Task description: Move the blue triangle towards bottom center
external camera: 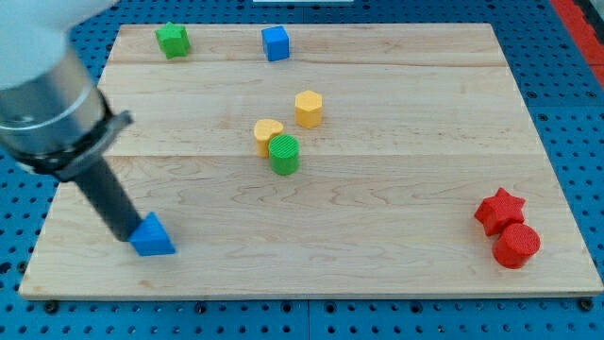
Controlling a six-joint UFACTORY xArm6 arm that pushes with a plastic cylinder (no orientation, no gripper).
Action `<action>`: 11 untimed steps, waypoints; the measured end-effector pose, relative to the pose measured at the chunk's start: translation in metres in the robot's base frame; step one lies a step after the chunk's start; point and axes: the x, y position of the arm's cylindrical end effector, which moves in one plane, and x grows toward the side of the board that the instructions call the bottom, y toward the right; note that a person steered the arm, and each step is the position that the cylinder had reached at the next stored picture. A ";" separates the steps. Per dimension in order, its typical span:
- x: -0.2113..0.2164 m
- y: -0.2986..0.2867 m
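The blue triangle [152,236] lies near the board's bottom left corner. My tip [126,235] is at the end of the dark rod and touches the triangle's left side. The rod slants up to the view's left, where the arm's grey body fills the corner.
A wooden board [377,227] carries a green star [173,40] and a blue cube [276,43] at the top, a yellow hexagon [309,109], a yellow heart [268,135] and a green cylinder [284,155] in the middle, and a red star [498,210] and a red cylinder [516,245] at bottom right.
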 end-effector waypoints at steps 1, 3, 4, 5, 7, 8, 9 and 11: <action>0.010 0.001; 0.028 0.017; 0.002 0.069; -0.002 0.120; -0.044 0.087; -0.044 0.116; -0.044 0.143; -0.037 0.156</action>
